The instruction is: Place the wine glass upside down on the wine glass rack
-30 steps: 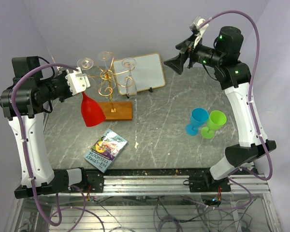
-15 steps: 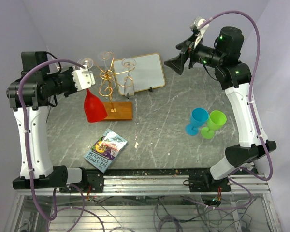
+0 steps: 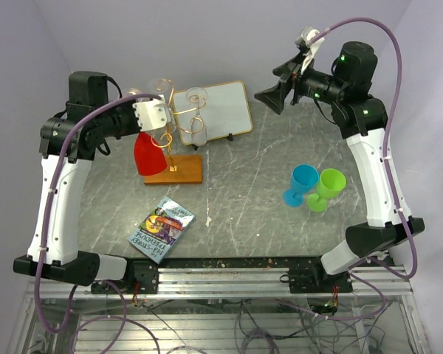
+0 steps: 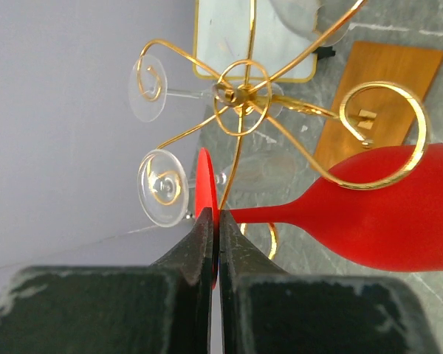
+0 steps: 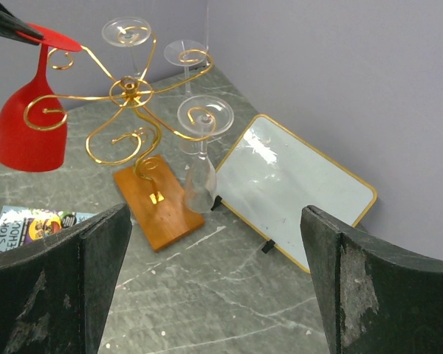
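1 glass (image 4: pixel 399 210), red, inverted: foot pinched edge-on in the closed left gripper (image 4: pixel 214 221), bowl hanging below the fingertips, just beside a curled arm of the rack (image 4: pixel 240 92). 3 clear glasses (image 5: pixel 204 114) hang on arms beyond the gripper. Right gripper (image 3: pixel 277 96): jaws wide, holding nothing, well apart from the rack. Handling, as judged: ease the stem into the free scroll, keep the foot level above the wire, and release only once the foot rests there. A swinging bowl could strike neighbours.

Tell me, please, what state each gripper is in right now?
Left gripper: closed on the foot of the red wine glass.
Right gripper: open, holding nothing.
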Available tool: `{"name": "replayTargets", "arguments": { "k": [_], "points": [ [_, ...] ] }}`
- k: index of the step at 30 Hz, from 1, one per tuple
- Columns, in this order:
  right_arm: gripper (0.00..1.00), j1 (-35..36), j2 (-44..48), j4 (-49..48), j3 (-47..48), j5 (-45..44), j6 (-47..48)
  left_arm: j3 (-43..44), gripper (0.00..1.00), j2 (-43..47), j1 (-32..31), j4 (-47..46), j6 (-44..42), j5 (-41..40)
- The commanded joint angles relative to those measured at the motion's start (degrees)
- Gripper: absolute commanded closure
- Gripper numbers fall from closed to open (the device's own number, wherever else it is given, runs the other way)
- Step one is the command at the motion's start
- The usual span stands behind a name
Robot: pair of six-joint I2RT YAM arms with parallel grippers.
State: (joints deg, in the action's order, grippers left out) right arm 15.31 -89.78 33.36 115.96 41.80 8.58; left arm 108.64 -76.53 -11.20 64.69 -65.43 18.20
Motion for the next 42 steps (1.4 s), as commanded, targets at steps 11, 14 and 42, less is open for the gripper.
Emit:
{"name": "replayTargets", "arguments": {
  "k": [11,14,42],
  "points": [
    [0.02,-1.9,2.3,-3.3,-1.8,2.4,-1.7,-3.6,0.93,0.5,-3.4,-7.1,0.6,-8.7],
    [0.02,-2.2,2.4,-3.5,-2.0,2.6,-1.9,-5.2,0.93,0.7,-4.2,-8.8,1.0,-11.2],
    [0.02,-3.8,3.3,-5.1,-3.9,4.4,-3.3,-9.0,0.93,1.5,-4.8,-12.0,-0.4,-20.5]
  ]
}}
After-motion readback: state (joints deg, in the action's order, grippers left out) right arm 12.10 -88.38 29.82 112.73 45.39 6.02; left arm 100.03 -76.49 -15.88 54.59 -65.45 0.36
